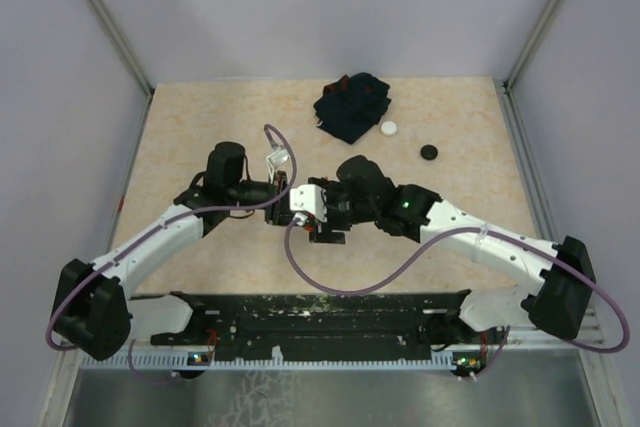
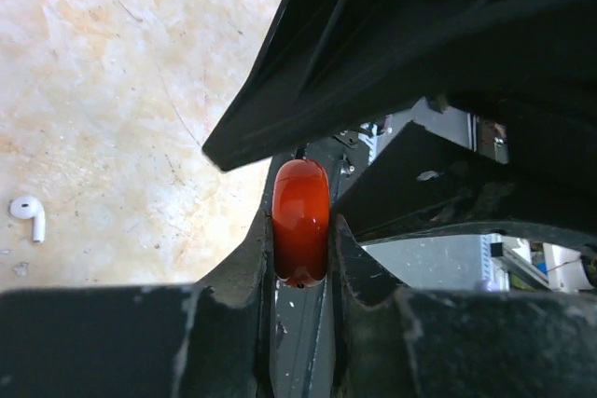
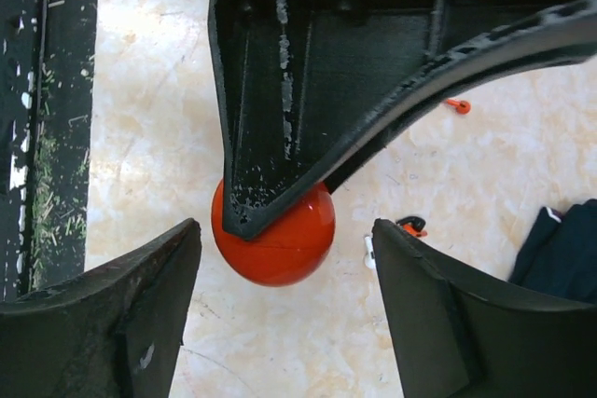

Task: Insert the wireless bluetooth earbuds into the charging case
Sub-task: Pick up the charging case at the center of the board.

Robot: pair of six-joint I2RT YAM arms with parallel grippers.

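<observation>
Clamping the orange-red case (image 2: pixel 300 191) edge-on: my left gripper (image 2: pixel 301 223), closed. White earbud (image 2: pixel 26 216) at its nine o'clock. My right gripper (image 3: pixel 284 230): parted, holding nothing.

No text, label, brand, number or sign can be read anywhere, whether on the red case (image 3: pixel 280 253), the cloth (image 1: pixel 352 107) or the table (image 1: pixel 200 127).

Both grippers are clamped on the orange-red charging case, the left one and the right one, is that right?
Only the left gripper is clamped on the orange-red charging case. The right gripper is open: the right wrist view shows its fingers standing apart on either side of the case, with bare table in the gaps.
</observation>
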